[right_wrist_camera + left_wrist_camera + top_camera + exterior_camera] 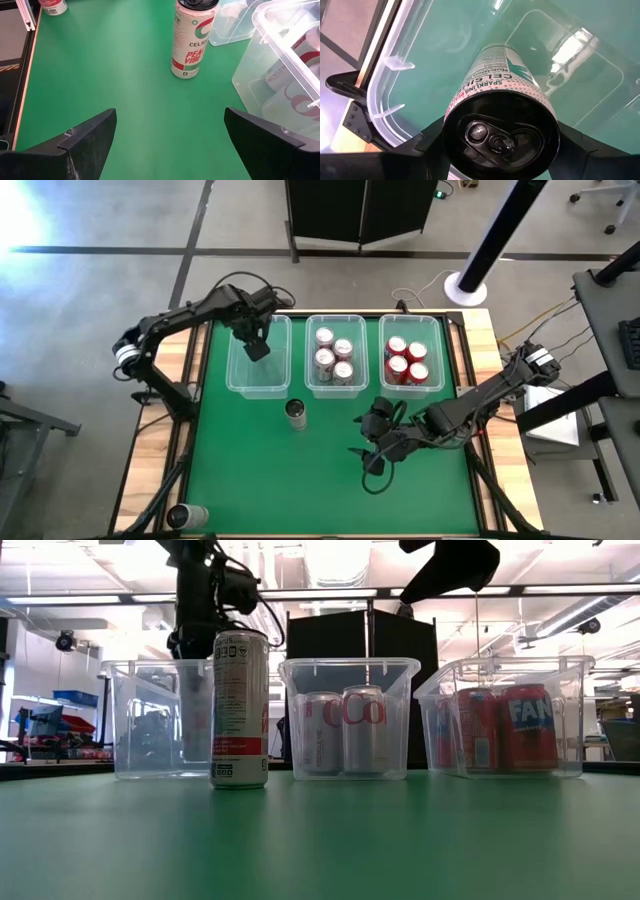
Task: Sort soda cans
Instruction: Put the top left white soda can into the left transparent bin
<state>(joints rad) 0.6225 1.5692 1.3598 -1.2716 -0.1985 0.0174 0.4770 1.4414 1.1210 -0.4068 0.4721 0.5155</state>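
Cans here are slim and white with black tops. 1 such can (pixel 501 120) is pinched by the left gripper (pixel 257 347) above the left bin (pixel 238 376). 1 more white can (pixel 295 414) stands just before that bin. The right gripper (pixel 368 448), fingers spread, waits well right of it. Middle bin (pixel 310 356): 4 silver cans (pixel 334 356). Right bin (pixel 438 352): 4 red cans (pixel 407 360).

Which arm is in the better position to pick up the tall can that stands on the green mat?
The right. Its end effector is open and faces the standing can, while the left end effector holds another can over the left bin.
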